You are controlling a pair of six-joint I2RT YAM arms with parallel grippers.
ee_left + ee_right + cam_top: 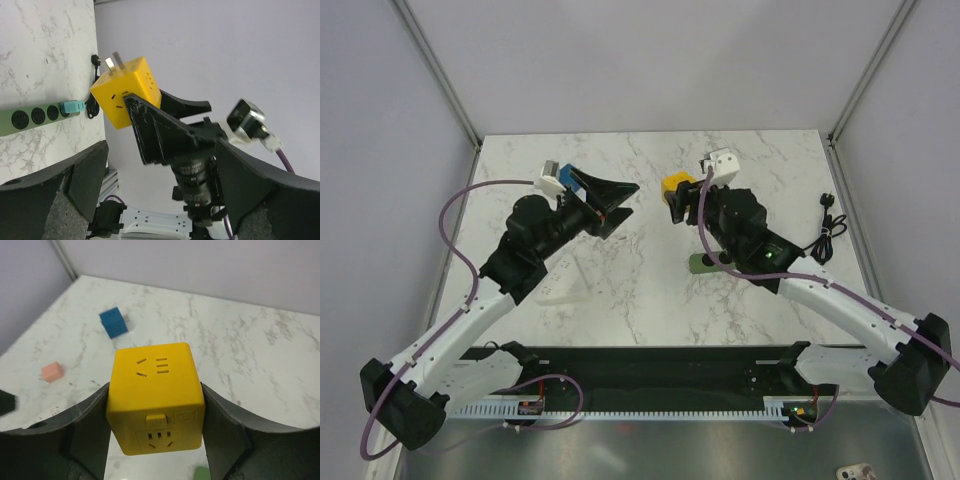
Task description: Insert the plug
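Note:
My right gripper [682,197] is shut on the yellow plug [674,183] and holds it above the table. In the right wrist view the plug [155,390] sits squeezed between both fingers [227,435]. In the left wrist view the plug [125,95] shows its metal prongs [112,61]. The dark green socket strip [701,264] lies under the right arm, mostly hidden; it also shows in the left wrist view [32,117]. My left gripper [620,203] is open and empty, left of the plug and facing it.
A blue cube [113,322] and a small pink block [52,371] lie on the marble table [650,290] towards the back left. A black plug with its coiled cord [830,225] lies at the right edge. Grey walls enclose the table.

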